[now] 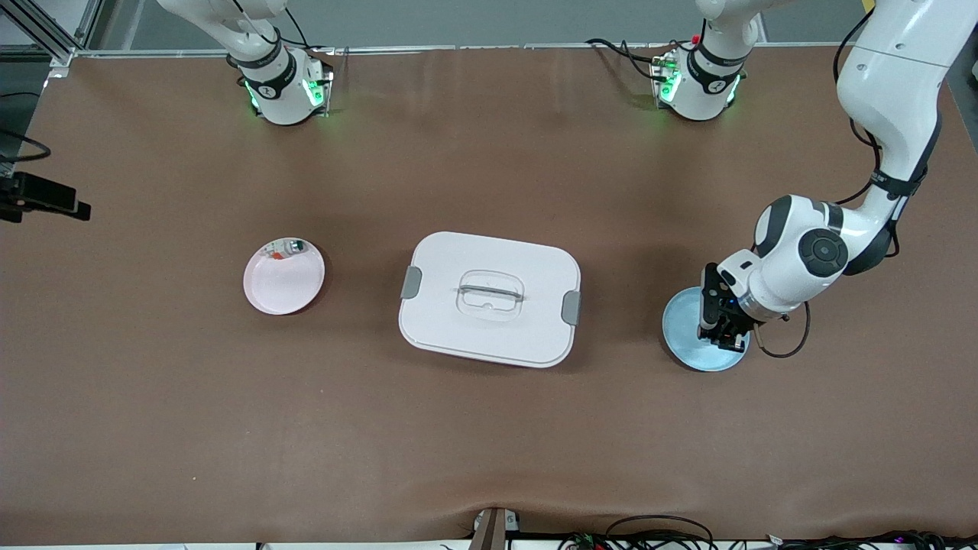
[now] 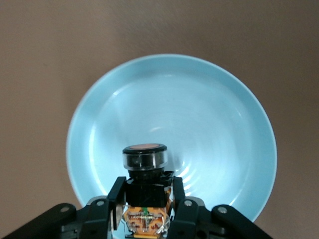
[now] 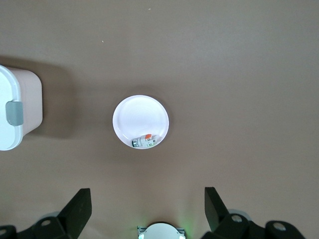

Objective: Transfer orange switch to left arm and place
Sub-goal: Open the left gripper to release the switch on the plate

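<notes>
The orange switch (image 2: 144, 167), black with an orange round face, is held between the fingers of my left gripper (image 2: 145, 188). The gripper (image 1: 722, 334) is shut on it, low over the blue plate (image 1: 685, 340), which fills the left wrist view (image 2: 199, 109). I cannot tell whether the switch touches the plate. In the front view the gripper hides the switch. The white box (image 1: 489, 336) with grey latches sits mid-table. My right gripper (image 3: 148, 199) is open and empty, high above the pink plate (image 3: 139, 115); its fingers show at the left edge of the front view.
The pink plate (image 1: 283, 284) lies toward the right arm's end, with a small green-capped whitish component (image 1: 291, 247) at its rim; the component also shows in the right wrist view (image 3: 144, 141). A corner of the box (image 3: 15, 99) shows there too.
</notes>
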